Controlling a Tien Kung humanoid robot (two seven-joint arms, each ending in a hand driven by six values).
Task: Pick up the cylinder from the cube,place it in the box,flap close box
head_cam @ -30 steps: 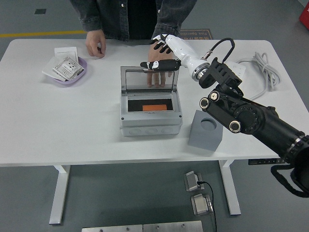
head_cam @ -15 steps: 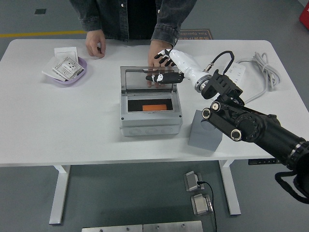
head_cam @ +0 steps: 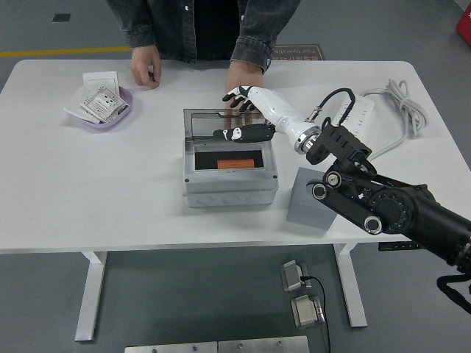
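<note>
One arm is at work, the right arm, reaching in from the lower right over the grey cube to the grey box in the middle of the bench. Its white right hand is stretched out flat over the clear lid, fingers spread at the far side, thumb laid across the lid's front, holding nothing. An orange piece lies inside the box, seen through the opening; whether that is the cylinder I cannot tell. The cube stands just right of the box, its top partly hidden by the forearm.

Against a second ago, the hand sits lower and closer to the box, and the lid has tipped down with it: it stood nearly upright then, now it leans only a little forward, still standing up behind the opening and not yet shut. The elbow has dropped and slid right too.

Far side: a person's hand rests on the bench just behind the box, beside the robot's fingers; the other hand rests near a purple dish of packets at the left. A white power strip with its cable lies at the right
</note>
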